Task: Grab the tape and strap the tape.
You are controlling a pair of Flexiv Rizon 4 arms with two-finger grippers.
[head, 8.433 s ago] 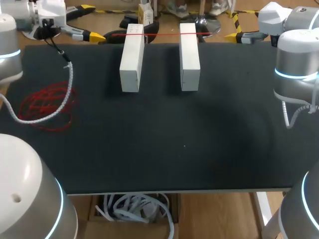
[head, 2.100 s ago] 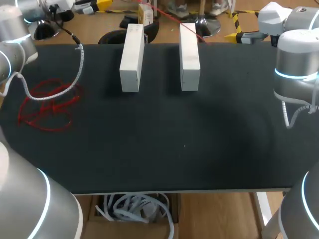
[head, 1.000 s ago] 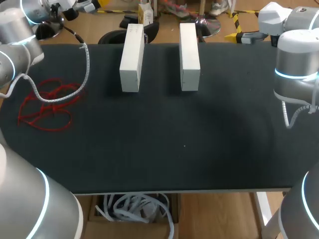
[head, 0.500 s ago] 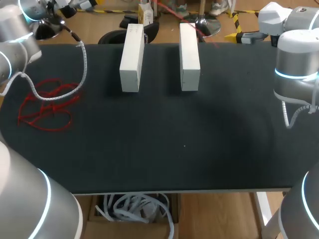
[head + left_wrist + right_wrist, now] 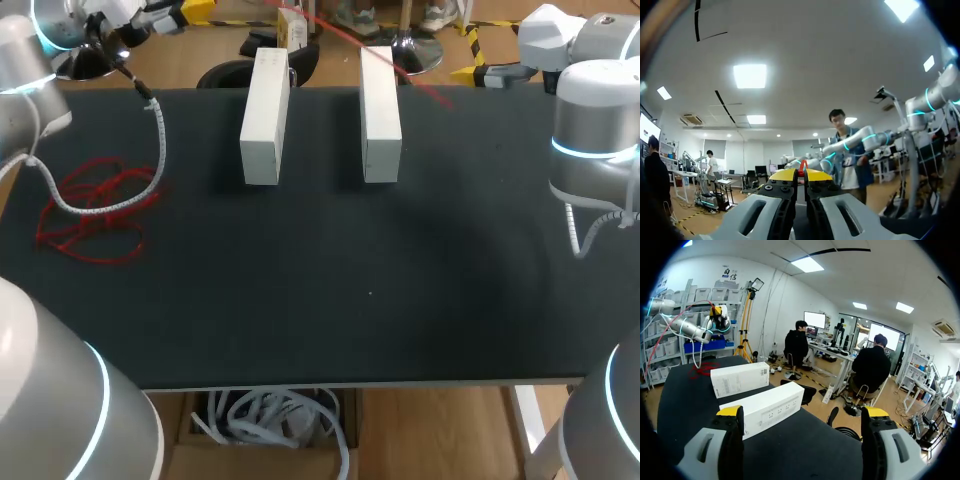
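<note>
Tape [image 5: 802, 167] red, prob. pinched in L tool [image 5: 801, 174] | R tool [image 5: 802, 412] apart | 2 white boxes [image 5: 265, 115]

Small print on the white boxes [image 5: 762, 409], none legible

My L gripper [image 5: 801, 173]: far-left, aimed outward, fingers pinched on tape [image 5: 802, 164]. My R gripper [image 5: 802, 415]: far-right, fingers wide apart.

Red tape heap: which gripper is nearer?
Left. Left gripper is off the table's far-left corner, beyond the red tape heap; right gripper is off the far edge's right end.
</note>
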